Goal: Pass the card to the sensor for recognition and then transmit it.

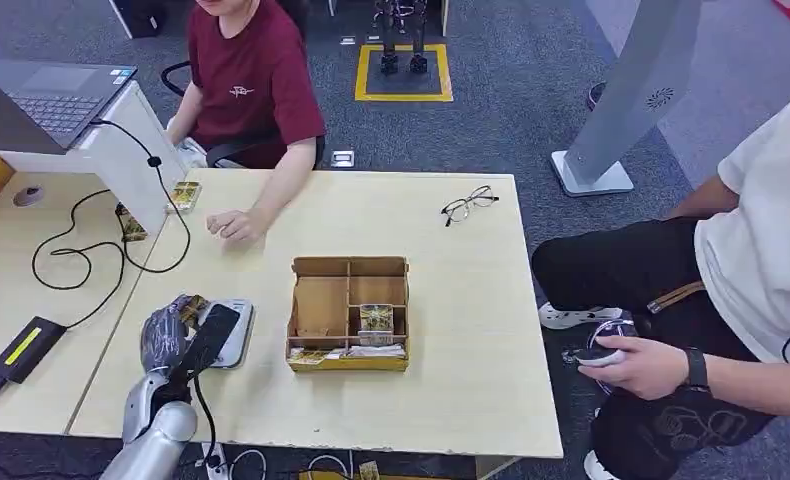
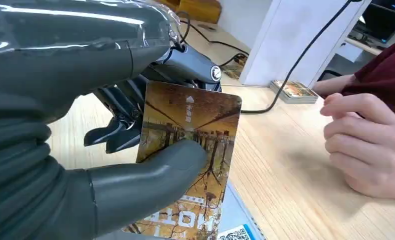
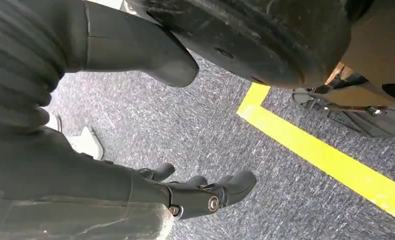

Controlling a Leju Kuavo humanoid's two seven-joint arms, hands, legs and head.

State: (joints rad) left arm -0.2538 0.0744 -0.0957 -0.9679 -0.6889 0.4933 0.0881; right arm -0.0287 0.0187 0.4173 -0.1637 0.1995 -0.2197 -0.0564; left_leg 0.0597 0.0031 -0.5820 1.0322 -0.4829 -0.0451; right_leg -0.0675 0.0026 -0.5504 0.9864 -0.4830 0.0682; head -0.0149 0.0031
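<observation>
The left hand (image 2: 110, 165) pinches the card (image 2: 193, 150) between thumb and fingers (image 2: 110, 137), just above the card reader (image 1: 233, 335). I judge it should lower the card flat onto the reader. The right hand (image 3: 185, 195) hangs unclenched, holding nothing.

pale wood table (image 1: 451, 300) bears divided box (image 1: 349, 313), glasses (image 1: 469, 204), sensor (image 1: 235, 335).

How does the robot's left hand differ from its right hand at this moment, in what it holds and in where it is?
The left hand holds a card, pinched between the thumb and the fingers; the right hand holds nothing, its fingers apart. The left hand is over the table, above the sensor; the right hand hangs over the carpet floor, near a yellow line. Both have a grey ribbed cover and dark fingers.
</observation>
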